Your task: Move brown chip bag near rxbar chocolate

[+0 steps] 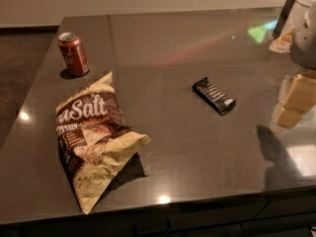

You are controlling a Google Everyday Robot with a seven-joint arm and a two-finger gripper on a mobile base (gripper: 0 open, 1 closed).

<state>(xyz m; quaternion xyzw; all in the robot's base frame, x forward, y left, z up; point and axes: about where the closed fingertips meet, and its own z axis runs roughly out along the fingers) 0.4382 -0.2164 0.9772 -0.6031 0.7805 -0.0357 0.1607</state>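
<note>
A red soda can (73, 53) stands upright near the desk's (173, 43) far left corner. Closer to the near edge, on the left side, the cream and brown chip bag (94, 137) lies crumpled with its "Salt" lettering facing up. The rxbar chocolate (214, 96) lies flat and slanted around the middle of the desk, well apart from the bag. The gripper (294, 105) hangs at the right edge, beyond the bar, touching neither; it is wide open.
</note>
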